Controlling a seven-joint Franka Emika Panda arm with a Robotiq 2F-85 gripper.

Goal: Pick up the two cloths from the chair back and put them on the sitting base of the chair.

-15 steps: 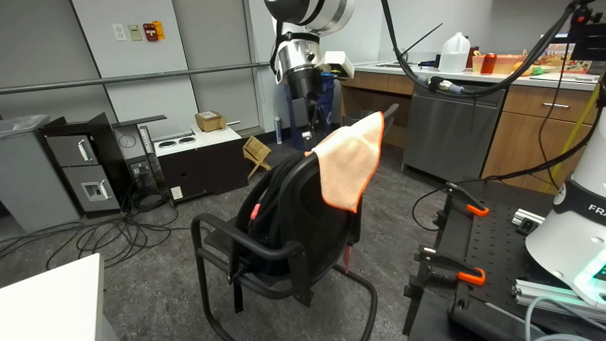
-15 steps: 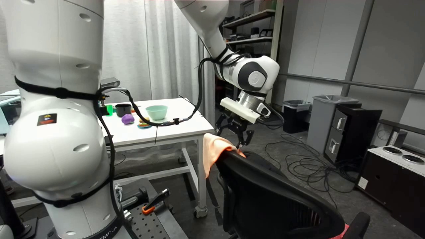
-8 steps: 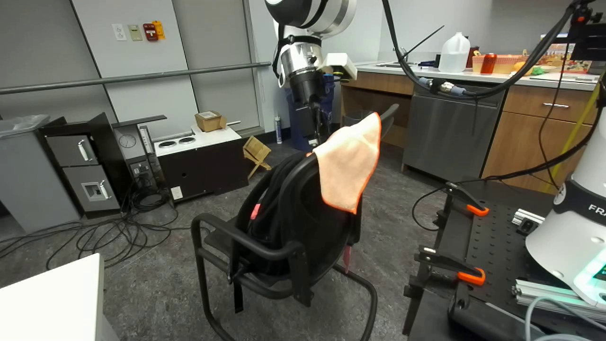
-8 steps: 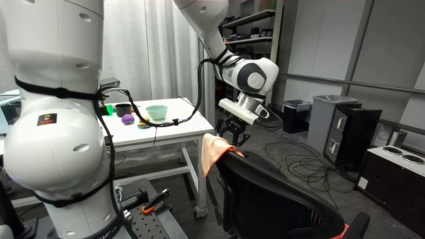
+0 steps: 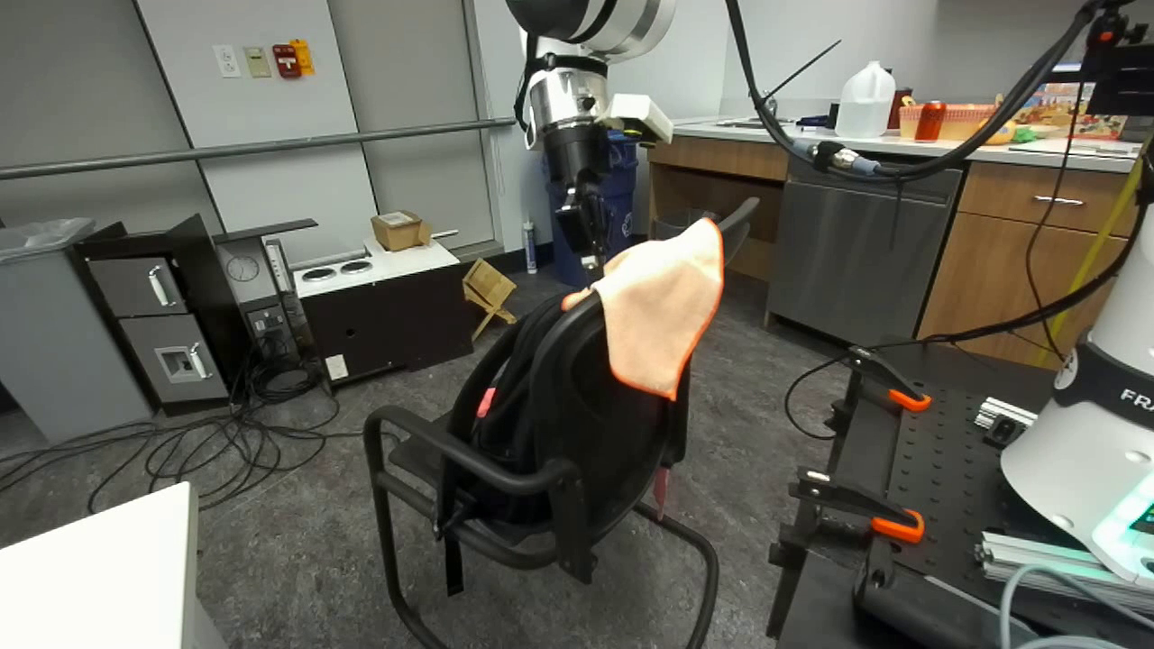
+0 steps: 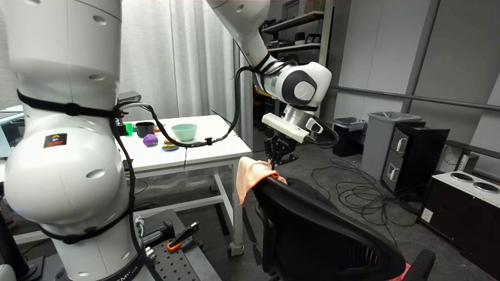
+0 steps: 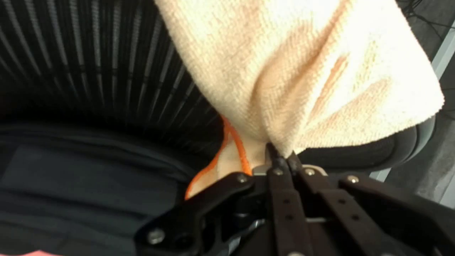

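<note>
A peach cloth [image 5: 663,306] with an orange hem drapes over the top corner of the black chair back [image 6: 312,218]. My gripper [image 7: 285,156] is shut on a pinched fold of this cloth in the wrist view. In both exterior views its fingertips stand at the top of the chair back, touching the cloth. The fold rises bunched between the fingers, and a hemmed part hangs beside them. Whether a second cloth lies underneath, I cannot tell. Part of the sitting base [image 5: 416,461] shows; a black bag [image 5: 514,442] leaning on the chair back hides much of it.
A pinkish-red patch [image 6: 404,273] shows low behind the chair, unclear what it is. Armrests [image 5: 469,455] flank the seat. A white table [image 6: 203,152] with a bowl stands near the chair's cloth side.
The jaws have gone from open to shut, pinching the cloth. After dipping toward the chair back, the gripper has risen slightly, and the cloth's hanging edge has shifted up a little.
</note>
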